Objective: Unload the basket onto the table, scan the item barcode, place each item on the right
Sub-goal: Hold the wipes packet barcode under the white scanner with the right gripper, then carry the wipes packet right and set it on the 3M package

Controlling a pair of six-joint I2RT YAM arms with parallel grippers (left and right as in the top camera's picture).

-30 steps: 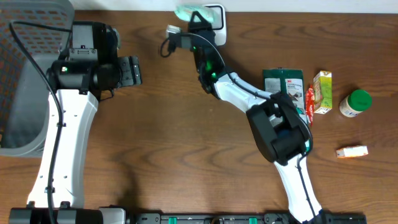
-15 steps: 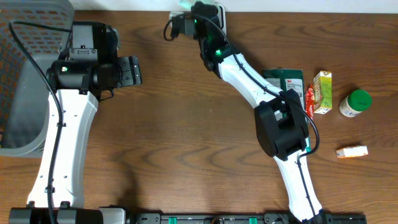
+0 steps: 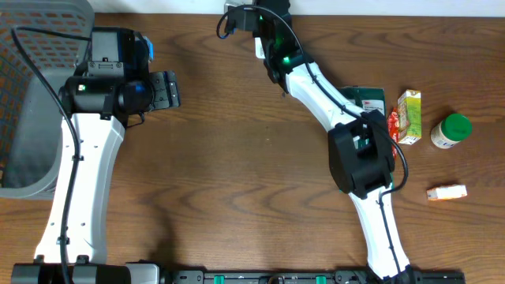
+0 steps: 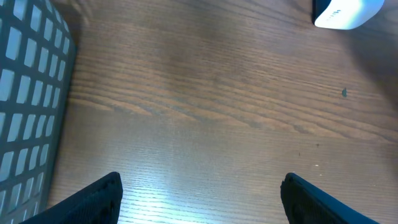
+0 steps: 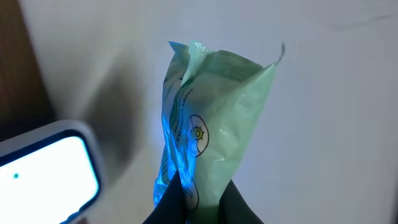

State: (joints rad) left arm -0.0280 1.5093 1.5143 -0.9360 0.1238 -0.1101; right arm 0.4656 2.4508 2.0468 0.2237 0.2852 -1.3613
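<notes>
My right end effector (image 5: 193, 205) is pinching the green pouch (image 5: 214, 118) near the scanner (image 5: 43, 168), blue-lit, probably mid-scan; my left end effector (image 4: 199, 193) is hanging open.

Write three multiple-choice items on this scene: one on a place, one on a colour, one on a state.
1. Where does the basket stand?
A far left of the table
B far right
C centre

2. What colour is the pouch in the right tool?
A red
B pale green
C black

3. How is the left tool?
A shut on a box
B open and empty
C shut and empty

Key:
1 A, the overhead view shows its grey mesh at the left edge.
2 B, the right wrist view shows pale green film pinched in the tool.
3 B, the left wrist view shows it gaping wide over bare wood.
</notes>
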